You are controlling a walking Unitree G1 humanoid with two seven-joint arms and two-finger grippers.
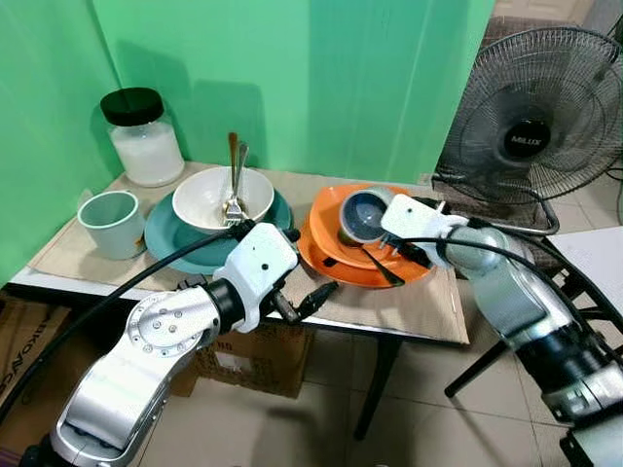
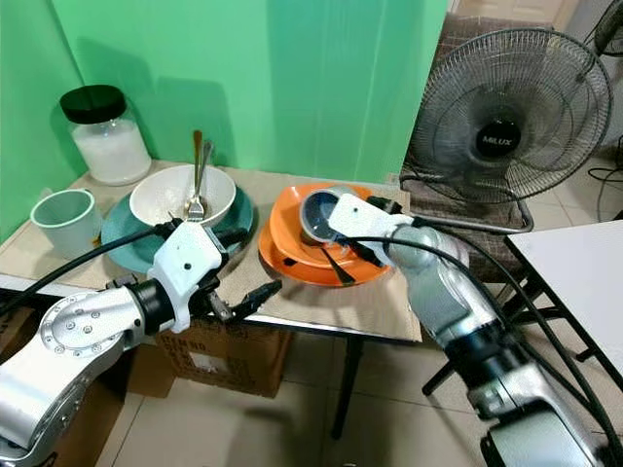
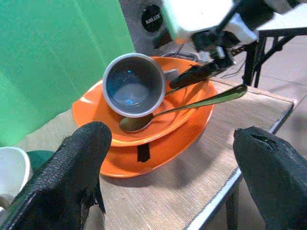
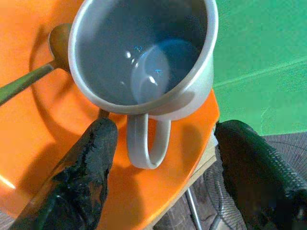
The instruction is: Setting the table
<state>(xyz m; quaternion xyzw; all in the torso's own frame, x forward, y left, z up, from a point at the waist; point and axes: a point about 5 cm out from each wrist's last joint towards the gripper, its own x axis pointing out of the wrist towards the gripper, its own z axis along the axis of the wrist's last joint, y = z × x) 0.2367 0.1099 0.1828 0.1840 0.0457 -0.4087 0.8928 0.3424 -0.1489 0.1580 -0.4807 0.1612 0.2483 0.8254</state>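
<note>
A: Where does the grey mug (image 4: 144,72) sit?

B: It lies tipped on its side in the orange bowl (image 3: 158,120), which rests on the orange plate (image 1: 336,268) on the table (image 1: 409,306). Its open mouth faces the robot, and its handle (image 4: 146,143) points toward the right gripper (image 4: 160,177).

A: And that gripper's fingers?

B: Spread wide, empty. In the right wrist view the 2 black fingers (image 4: 81,177) stand on either side of the handle, close to the mug but not touching it as far as I can judge.

A: So which arm is nearer?

B: The right one, clearly. The left gripper (image 1: 302,302) hangs at the table's near edge, off to the left of the orange plate, also open with nothing between its fingers.

A: What does the coming move turn on?

B: I judge it is the mug's axis. It runs roughly along the right gripper's line of sight, mouth first, so the fingers would close across the handle or the rim rather than around the body.

A: Anything in the way?

B: A spoon (image 3: 192,103) lies in the bowl, its head just under the mug and its stem reaching out past the rim. It could be dragged along.

A: The rest?

B: A white bowl (image 1: 209,195) with cutlery (image 1: 234,180) on a teal plate (image 1: 165,233), a pale green cup (image 1: 112,224) and a jar (image 1: 141,136) further left.
</note>
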